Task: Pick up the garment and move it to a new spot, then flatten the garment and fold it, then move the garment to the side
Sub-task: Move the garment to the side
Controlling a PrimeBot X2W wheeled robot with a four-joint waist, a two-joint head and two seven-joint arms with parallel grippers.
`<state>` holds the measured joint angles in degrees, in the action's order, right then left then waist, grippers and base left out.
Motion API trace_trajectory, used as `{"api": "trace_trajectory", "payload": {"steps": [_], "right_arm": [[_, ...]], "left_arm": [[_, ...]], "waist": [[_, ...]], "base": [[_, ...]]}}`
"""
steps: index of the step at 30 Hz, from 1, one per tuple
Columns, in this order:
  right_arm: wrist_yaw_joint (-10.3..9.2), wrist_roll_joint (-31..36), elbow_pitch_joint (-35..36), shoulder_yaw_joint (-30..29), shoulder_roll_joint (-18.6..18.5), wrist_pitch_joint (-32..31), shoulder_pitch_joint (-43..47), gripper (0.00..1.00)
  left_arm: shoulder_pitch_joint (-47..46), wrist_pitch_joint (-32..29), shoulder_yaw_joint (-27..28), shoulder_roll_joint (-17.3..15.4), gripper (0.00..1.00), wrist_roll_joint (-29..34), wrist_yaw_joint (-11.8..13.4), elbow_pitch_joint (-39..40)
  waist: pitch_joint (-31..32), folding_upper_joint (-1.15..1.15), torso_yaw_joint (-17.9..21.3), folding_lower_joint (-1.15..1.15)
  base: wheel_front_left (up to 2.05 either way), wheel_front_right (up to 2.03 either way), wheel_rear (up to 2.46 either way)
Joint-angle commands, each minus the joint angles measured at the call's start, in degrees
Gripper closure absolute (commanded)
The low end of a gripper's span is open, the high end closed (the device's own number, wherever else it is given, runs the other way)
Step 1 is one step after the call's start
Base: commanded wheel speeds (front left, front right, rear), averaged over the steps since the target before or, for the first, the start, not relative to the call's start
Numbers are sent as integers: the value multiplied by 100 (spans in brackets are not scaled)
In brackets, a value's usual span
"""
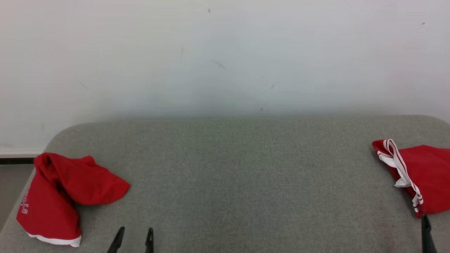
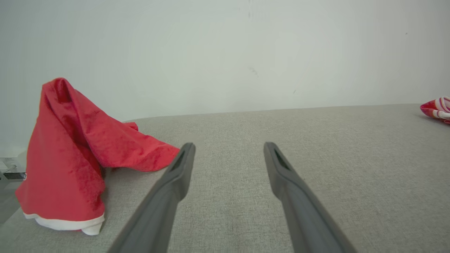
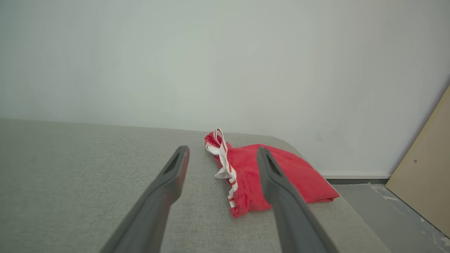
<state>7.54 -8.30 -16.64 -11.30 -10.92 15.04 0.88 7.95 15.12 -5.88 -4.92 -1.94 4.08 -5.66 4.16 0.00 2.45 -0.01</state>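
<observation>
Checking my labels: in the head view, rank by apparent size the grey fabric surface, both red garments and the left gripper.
1. grey fabric surface
2. left red garment
3. right red garment, though the frame cuts it off, so unsure
4. left gripper

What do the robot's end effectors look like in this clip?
The left end effector and right end effector look alike. Each has two long, slim, matte dark grey fingers that narrow toward rounded tips, with an elongated slot recessed in the inner face near each tip.
</observation>
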Motion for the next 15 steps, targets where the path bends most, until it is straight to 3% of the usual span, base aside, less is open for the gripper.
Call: {"api": "trace_trajectory", "payload": {"steps": [1, 15], "right_arm": [[-12, 69, 76, 41, 108, 14, 184, 0], [-12, 429, 272, 142, 635, 15, 676, 0]], "left_arm": [[100, 1, 50, -24, 0, -7, 6, -21], [253, 2, 19, 36, 0, 21, -221, -102]], "waist": [[59, 0, -10, 1], [267, 0, -35, 1]], "base": [[0, 0, 0], [0, 0, 0]]}}
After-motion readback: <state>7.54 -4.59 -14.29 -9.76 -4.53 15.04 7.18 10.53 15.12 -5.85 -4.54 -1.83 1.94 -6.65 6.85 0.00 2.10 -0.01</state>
